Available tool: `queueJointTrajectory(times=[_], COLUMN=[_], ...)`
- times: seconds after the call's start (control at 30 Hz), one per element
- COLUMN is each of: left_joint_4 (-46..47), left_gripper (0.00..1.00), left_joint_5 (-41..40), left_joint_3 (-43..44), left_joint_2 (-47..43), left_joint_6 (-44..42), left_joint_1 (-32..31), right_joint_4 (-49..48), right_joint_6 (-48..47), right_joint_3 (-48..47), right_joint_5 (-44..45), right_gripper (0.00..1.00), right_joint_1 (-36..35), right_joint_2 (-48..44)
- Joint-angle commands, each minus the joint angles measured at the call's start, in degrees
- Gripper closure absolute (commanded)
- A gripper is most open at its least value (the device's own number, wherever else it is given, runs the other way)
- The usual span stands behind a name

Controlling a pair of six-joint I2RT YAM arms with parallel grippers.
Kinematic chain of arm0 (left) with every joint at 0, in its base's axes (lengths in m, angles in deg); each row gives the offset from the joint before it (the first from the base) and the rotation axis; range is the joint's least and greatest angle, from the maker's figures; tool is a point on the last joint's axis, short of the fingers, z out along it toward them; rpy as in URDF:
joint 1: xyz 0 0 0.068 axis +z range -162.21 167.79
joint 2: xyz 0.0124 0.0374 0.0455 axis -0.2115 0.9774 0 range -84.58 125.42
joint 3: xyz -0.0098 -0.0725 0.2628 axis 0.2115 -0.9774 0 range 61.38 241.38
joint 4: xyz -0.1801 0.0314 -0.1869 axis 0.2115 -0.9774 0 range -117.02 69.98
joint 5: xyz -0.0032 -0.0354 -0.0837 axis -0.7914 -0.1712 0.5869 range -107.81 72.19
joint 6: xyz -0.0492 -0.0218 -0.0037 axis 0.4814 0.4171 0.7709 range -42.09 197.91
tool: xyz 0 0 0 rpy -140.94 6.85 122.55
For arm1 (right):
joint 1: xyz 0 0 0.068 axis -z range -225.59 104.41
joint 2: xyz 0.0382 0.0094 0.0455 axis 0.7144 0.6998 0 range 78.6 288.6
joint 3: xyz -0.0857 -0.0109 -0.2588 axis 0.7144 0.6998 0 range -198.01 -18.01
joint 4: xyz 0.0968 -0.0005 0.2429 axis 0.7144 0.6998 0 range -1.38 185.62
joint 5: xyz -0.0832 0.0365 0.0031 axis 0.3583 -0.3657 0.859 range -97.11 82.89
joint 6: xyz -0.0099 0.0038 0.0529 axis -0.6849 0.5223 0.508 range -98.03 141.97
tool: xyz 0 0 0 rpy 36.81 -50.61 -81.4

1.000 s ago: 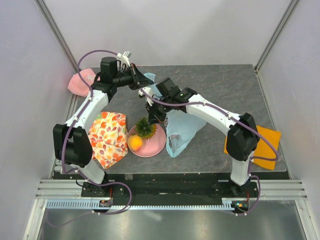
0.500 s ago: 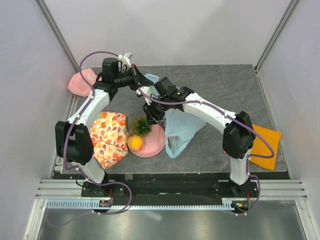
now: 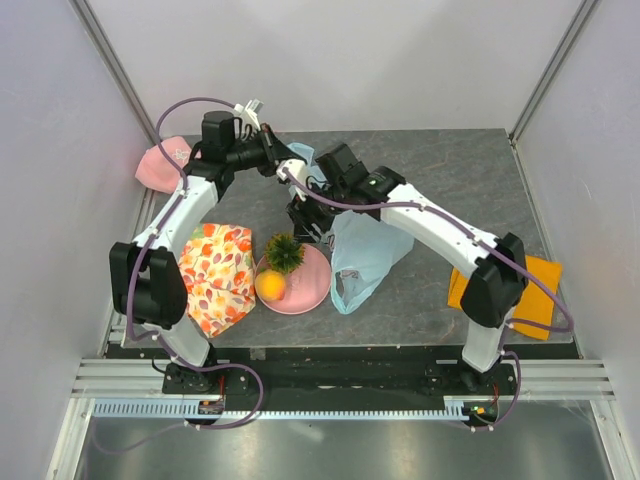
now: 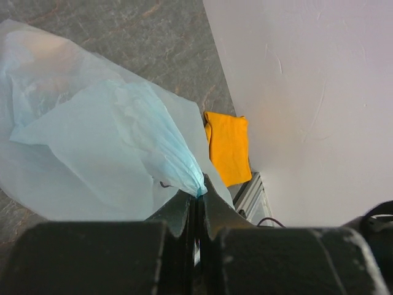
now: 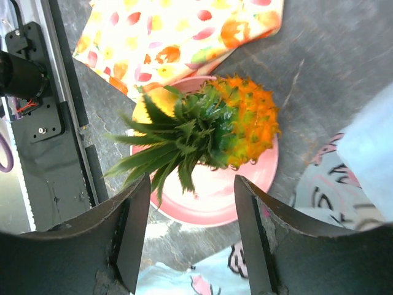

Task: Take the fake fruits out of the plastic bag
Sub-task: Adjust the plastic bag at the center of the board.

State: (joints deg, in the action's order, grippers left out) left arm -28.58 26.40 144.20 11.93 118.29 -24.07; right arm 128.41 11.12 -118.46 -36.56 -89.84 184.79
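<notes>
Grey table (image 3: 450, 170) | L pincer (image 4: 198, 195) clamps bag (image 4: 92, 135) | R pincer (image 5: 191, 184) opened wide since, pineapple (image 5: 245, 123) on plate (image 5: 212, 206)

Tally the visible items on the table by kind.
Bags: 1 (thin light-blue plastic bag)
Fake fruits outside the bag: 2 (spiky green-topped plastic pineapple, round orange plastic ball)
Cloths: 2 (floral orange-and-white cloth, flat orange cloth)
Plates: 1 (round pink plate)
Other: 1 (soft pink item, back left, kind unclear)
Total: 7
</notes>
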Motion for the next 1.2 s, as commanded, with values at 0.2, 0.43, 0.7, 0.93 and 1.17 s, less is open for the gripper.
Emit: queueJointTrajectory(times=[0.2, 0.43, 0.7, 0.93, 1.17], left_joint_4=[3.55, 1.88, -2.42, -10.77, -9.55], left_gripper=[0.98, 0.98, 0.98, 0.98, 0.98], left_joint_5=[5.27, 5.8, 7.91, 6.34, 4.13], left_joint_3=[3.48, 3.04, -3.79, -13.91, -13.93], left_joint_2=[0.17, -2.29, -7.99, -16.7, -16.89], left_joint_6=[1.55, -0.04, -1.53, -5.83, -5.76], left_joint_1=[0.7, 0.7, 0.43, -0.27, -0.62], right_joint_4=[3.45, 7.31, 3.45, 8.28, 8.02], right_joint_6=[-8.13, -8.66, -11.73, -13.49, -18.49], right_joint_3=[13.41, 17.3, 16.08, 18.96, 13.97], right_joint_5=[7.56, 18.27, 33.22, 33.58, 15.07], right_gripper=[0.48, 0.55, 0.57, 0.54, 0.43], right_joint_1=[1.53, 9.26, 19.81, 19.9, 19.82], right_joint_2=[-13.9, -17.95, -13.21, -14.69, -18.13])
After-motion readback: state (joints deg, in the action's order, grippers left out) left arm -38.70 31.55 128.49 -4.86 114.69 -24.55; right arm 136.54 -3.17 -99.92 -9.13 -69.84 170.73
